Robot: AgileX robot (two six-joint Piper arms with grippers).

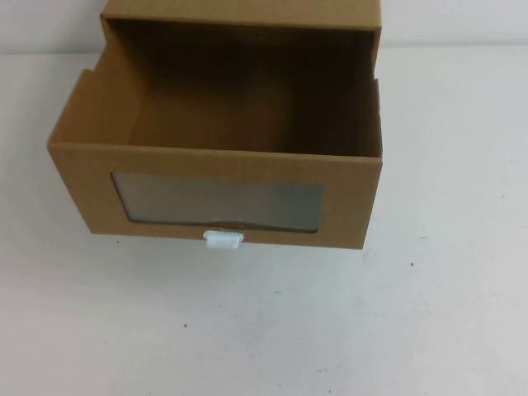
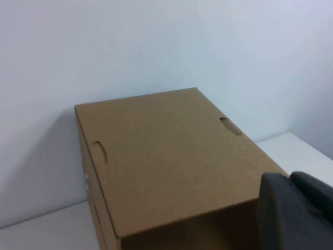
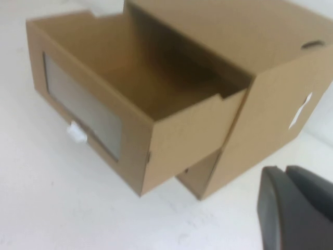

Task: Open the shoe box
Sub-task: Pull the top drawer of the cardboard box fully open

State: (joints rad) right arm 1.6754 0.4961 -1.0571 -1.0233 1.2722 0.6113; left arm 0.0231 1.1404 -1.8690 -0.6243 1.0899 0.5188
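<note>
Shoe box [image 1: 239, 11] stands at the far side of the table [image 1: 346, 330], its top cut off in the high view. The drawer [image 1: 82, 177] is slid out toward me, its back in shadow. Its front has a window [image 1: 219, 202], with a white pull tab [image 1: 223, 239] just below. My right gripper [image 3: 296, 208] is closed, apart from the box and only partly in frame. My left gripper [image 2: 296, 208] is near the box top and mostly cut off; I cannot tell if it is open or closed.

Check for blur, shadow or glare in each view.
High view: soft; drawer interior shadowed, no grippers. Left wrist view: left gripper blurred near the shoe box top. Right wrist view: right gripper blurred, shut, beside the shoe box; window dull, no glare.
</note>
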